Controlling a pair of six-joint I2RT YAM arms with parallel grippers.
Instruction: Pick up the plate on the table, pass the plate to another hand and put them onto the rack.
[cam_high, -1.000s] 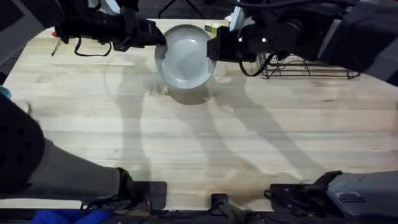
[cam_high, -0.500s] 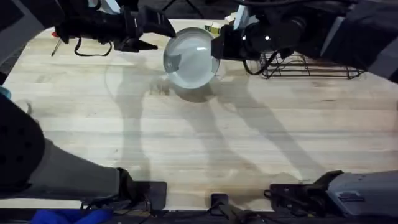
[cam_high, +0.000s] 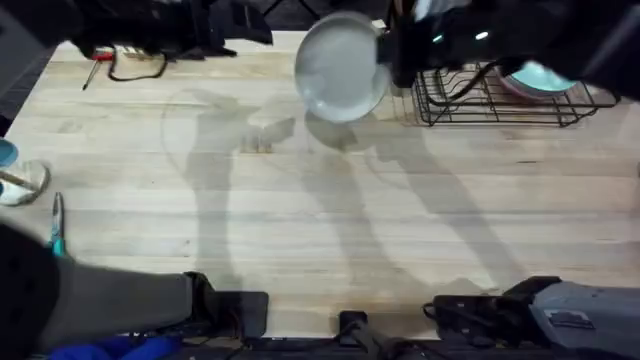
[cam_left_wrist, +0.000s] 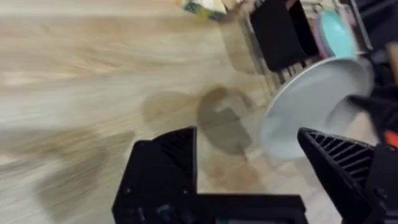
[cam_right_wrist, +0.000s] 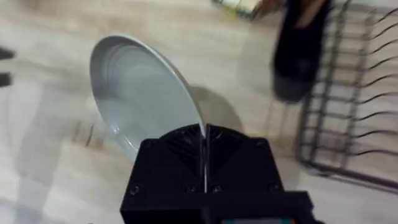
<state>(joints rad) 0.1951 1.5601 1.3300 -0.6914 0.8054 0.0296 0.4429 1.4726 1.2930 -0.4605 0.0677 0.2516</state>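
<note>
The white plate (cam_high: 341, 67) hangs in the air at the back of the table (cam_high: 320, 210), just left of the black wire rack (cam_high: 490, 100). My right gripper (cam_high: 390, 58) is shut on the plate's right rim; in the right wrist view the plate (cam_right_wrist: 140, 93) stands on edge, pinched between the fingers (cam_right_wrist: 186, 146). My left gripper (cam_high: 250, 25) is open at the back left, apart from the plate. The left wrist view shows its spread fingers (cam_left_wrist: 165, 162) with nothing between them, and the plate (cam_left_wrist: 311, 106) beyond them near the rack (cam_left_wrist: 280, 37).
A teal plate (cam_high: 540, 78) stands in the rack. A red-handled tool (cam_high: 92, 66) lies at the back left. A small bowl (cam_high: 20, 180) and a teal-handled tool (cam_high: 57, 225) sit at the left edge. Yellow packaging (cam_left_wrist: 205, 6) lies left of the rack.
The left gripper has let go of the plate and drawn back to the left. The right gripper has carried the plate rightward and toward the rack.
</note>
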